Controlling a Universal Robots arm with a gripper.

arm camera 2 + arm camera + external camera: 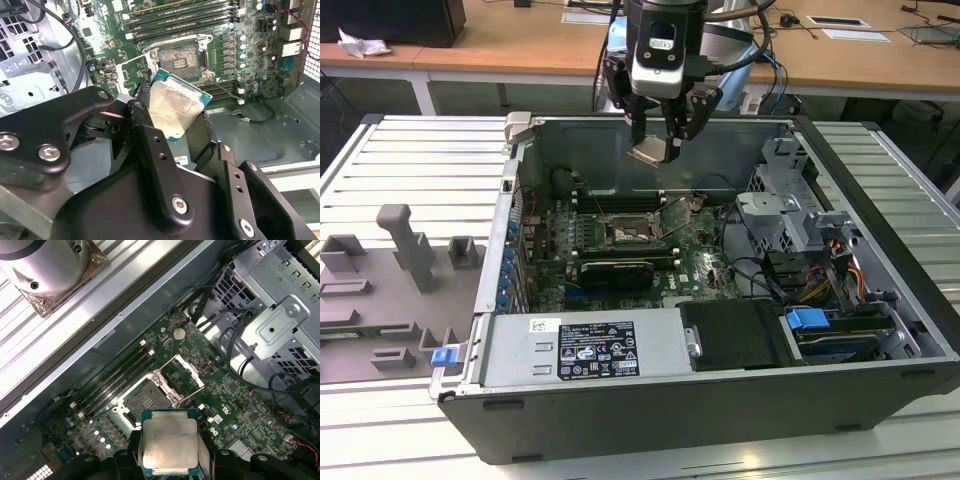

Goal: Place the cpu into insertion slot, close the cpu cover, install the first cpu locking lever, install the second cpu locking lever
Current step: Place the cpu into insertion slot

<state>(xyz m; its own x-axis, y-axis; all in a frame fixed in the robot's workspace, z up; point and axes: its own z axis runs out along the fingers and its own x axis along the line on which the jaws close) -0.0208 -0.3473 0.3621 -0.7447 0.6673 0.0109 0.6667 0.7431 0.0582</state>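
While the claw (658, 145) gripped the chip (648, 154) tilted above the case (720, 400), the socket (625, 233) lay bare below, cover (182, 371) raised. Step one, placement, apparently called for levelling and squaring.

In second wrist view, tool (172, 117) hides cpu's (176, 106) gripped edges & underside.

My gripper (658, 150): black jointed links (152, 150) pinned with silver screws (180, 204), beneath a silver-and-black wrist housing (663, 45); rounded silver arm joint (47, 265).
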